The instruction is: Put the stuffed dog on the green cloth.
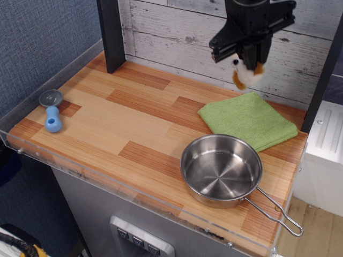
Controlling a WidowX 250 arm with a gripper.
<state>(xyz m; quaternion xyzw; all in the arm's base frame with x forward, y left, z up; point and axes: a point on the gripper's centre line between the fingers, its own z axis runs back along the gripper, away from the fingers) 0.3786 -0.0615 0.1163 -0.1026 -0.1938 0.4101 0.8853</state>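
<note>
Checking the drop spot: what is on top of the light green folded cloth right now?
Nothing rests on the light green folded cloth; its ribbed top is bare. The white and orange stuffed dog hangs above its far edge, gripped by the black tool. Whatever lies beneath the cloth is covered.

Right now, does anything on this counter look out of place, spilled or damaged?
Nothing stands out. The green cloth lies flat, the steel pan sits upright and empty, and the blue-handled scoop rests near the left edge. The stuffed dog hangs in the tool above the cloth.
</note>
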